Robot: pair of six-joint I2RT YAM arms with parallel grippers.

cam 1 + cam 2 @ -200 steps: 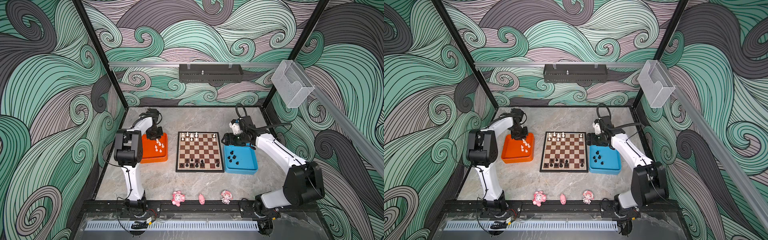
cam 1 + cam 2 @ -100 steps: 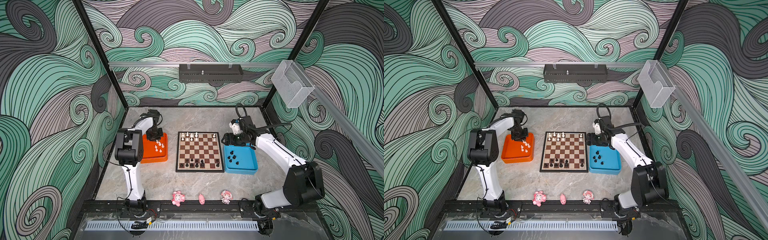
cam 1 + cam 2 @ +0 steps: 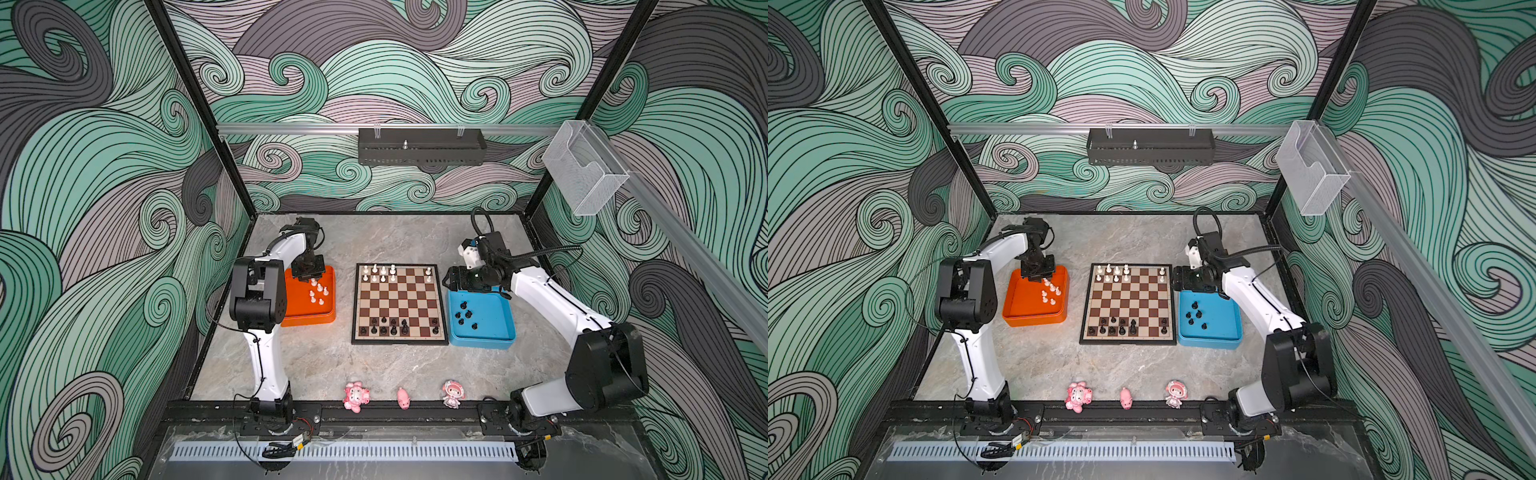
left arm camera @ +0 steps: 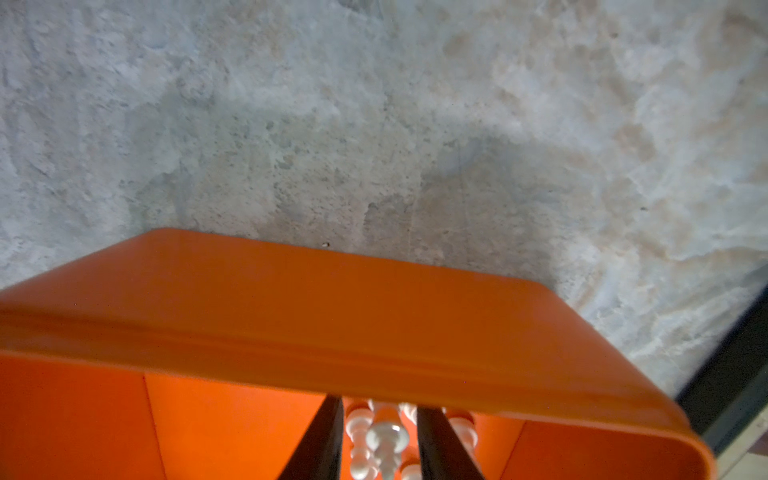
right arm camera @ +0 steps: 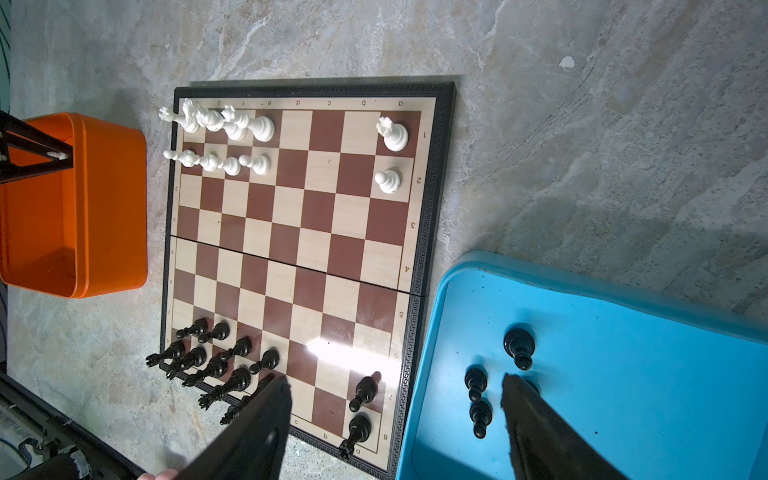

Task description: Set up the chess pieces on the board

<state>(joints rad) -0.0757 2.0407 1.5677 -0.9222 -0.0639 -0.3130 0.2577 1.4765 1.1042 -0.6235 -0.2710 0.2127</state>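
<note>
Roughly two thirds of each set looks placed. On the board (image 3: 399,301), in the middle of the bench (image 3: 374,237), the white chessmen (image 3: 379,272) fill both ranks along its far edge, from the corner beside the orange tray (image 3: 307,318) to about halfway. Two more stand at the opposite far corner. The black chessmen (image 3: 388,328) mirror that along the near edge, with the same kind of gap. About six loose white pieces (image 3: 318,293) lie in the far half of the orange tray. About six loose black pieces (image 3: 465,316) stand in the blue tray (image 3: 494,332) on the board's other side. Those, I judge, are what is left.

My left gripper (image 4: 380,415) is down inside the orange tray at its far edge, jaws a narrow way apart, straddling one white piece (image 4: 382,440). I see a sliver of space on either side of it, so I would not call it gripped, though the view is blurred. My right gripper (image 5: 394,380) hangs above the blue tray's far corner next to the board, jaws wide apart and empty. I reckon the white pick comes next.
</note>
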